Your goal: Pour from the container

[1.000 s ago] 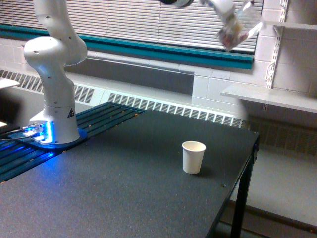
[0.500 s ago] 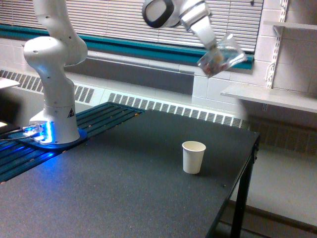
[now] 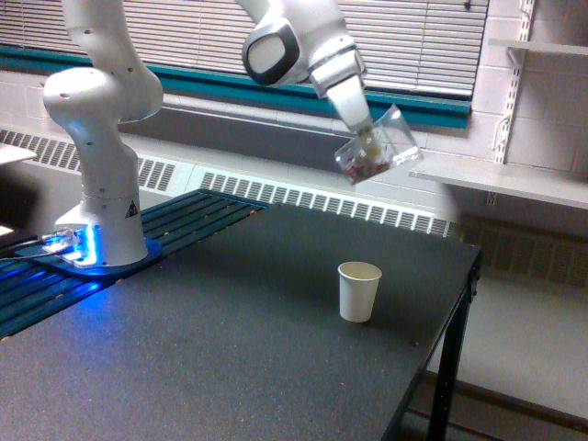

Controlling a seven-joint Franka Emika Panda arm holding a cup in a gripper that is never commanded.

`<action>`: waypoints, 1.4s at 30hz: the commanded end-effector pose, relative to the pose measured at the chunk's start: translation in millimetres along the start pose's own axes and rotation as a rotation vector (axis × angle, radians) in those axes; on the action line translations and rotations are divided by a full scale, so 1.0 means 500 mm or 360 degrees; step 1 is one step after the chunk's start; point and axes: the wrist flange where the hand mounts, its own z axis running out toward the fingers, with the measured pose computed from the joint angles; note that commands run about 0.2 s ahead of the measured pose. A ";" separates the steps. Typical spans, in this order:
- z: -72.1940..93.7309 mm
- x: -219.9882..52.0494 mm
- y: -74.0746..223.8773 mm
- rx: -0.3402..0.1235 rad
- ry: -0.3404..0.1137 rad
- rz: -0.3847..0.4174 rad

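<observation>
Gripping the tilted clear container (image 3: 378,147) of dark bits, the gripper (image 3: 366,136) hangs above the table (image 3: 230,349).

A small white paper cup (image 3: 359,291) is standing upright on the dark table (image 3: 230,349), nearer its far right corner. White shelves (image 3: 501,179) are hanging on the wall beyond, beside closed window blinds (image 3: 230,37).

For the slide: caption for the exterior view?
Gripper holds tilted clear container above white paper cup on black table.

Clear, glossy plastic-looking container (image 3: 381,147); matt white paper cup (image 3: 358,290); dark, finely speckled matt surface (image 3: 230,349); glossy white arm (image 3: 101,101).
</observation>
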 end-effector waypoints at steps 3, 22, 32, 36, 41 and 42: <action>0.033 -0.037 0.043 -0.0063 -0.0007 0.0041; 0.124 -0.128 0.068 -0.0169 -0.0156 -0.0022; 0.151 -0.162 0.070 -0.0231 -0.0200 -0.0063; 0.162 -0.177 0.080 -0.0259 -0.0221 -0.0069; 0.174 -0.187 0.087 -0.0295 -0.0241 -0.0076; 0.176 -0.189 0.088 -0.0301 -0.0244 -0.0079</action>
